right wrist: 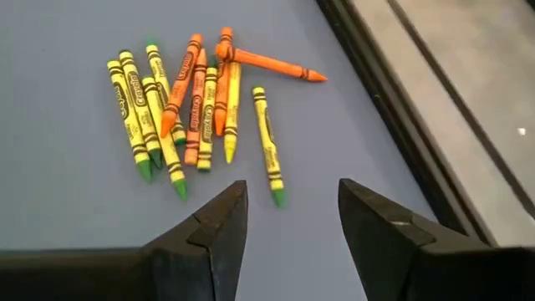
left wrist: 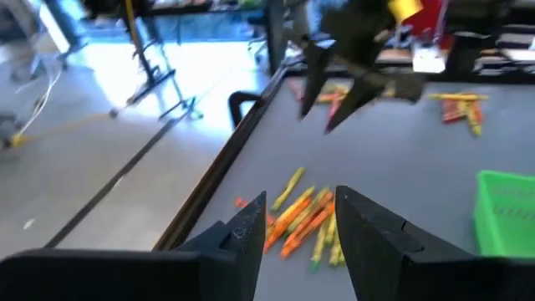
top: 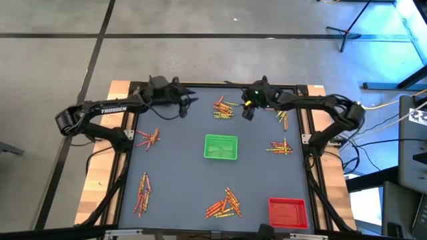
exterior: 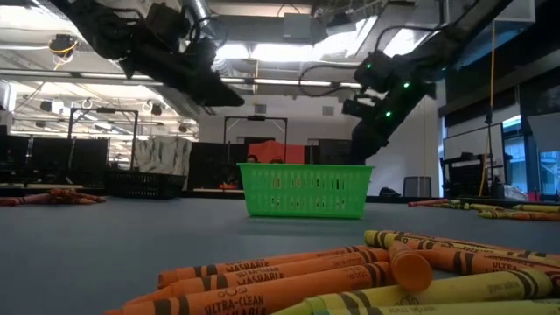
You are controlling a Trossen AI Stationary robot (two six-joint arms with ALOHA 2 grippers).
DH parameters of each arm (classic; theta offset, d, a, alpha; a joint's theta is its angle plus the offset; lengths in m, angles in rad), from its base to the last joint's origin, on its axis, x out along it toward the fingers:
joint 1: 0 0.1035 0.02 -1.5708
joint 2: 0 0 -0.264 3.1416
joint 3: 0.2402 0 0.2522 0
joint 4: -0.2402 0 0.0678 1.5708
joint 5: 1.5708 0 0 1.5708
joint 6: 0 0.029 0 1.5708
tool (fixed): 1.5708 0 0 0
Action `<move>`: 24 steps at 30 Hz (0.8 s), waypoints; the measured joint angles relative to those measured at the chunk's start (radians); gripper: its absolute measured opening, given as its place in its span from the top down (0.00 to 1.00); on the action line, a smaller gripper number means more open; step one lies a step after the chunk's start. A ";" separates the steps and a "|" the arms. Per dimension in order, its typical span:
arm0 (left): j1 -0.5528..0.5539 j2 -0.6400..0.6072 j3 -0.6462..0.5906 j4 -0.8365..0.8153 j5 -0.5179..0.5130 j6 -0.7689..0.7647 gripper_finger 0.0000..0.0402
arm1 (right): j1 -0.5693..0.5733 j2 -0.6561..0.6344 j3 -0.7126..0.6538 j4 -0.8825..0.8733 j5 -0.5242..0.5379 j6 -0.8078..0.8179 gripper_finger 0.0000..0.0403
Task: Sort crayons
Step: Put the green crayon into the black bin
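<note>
A pile of orange, yellow and green crayons (top: 225, 109) lies on the grey table near its far edge. My left gripper (top: 190, 102) hovers to the pile's left, open and empty; in the left wrist view (left wrist: 301, 201) the pile (left wrist: 303, 224) shows beyond its fingers. My right gripper (top: 247, 113) hovers just right of the pile, open and empty; the right wrist view (right wrist: 292, 191) shows the crayons (right wrist: 192, 109) lying flat ahead of its fingers. A green square tray (top: 220, 147) stands at the table's middle and a red one (top: 287, 212) at the near right.
More crayon piles lie at the left (top: 148, 138), near left (top: 143, 193), near middle (top: 225, 203), right (top: 281, 147) and far right (top: 283, 117). The table's raised dark far rim (right wrist: 393, 92) runs close beside the far pile. The near pile fills the low view's foreground (exterior: 350, 276).
</note>
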 joint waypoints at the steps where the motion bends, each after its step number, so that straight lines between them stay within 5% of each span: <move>1: -0.013 0.012 0.000 0.026 0.000 -0.001 0.68 | -0.002 0.020 0.014 0.000 -0.007 -0.001 0.54; 10: -0.082 0.059 0.000 0.080 -0.012 0.002 0.68 | -0.028 0.143 0.114 -0.071 -0.040 -0.020 0.54; 19: -0.088 0.059 0.000 0.065 -0.120 0.004 0.68 | -0.032 0.058 0.181 -0.370 0.017 -0.050 0.54; 24: -0.088 0.059 0.000 0.065 -0.127 0.023 0.68 | -0.038 0.029 0.182 -0.392 0.005 -0.058 0.54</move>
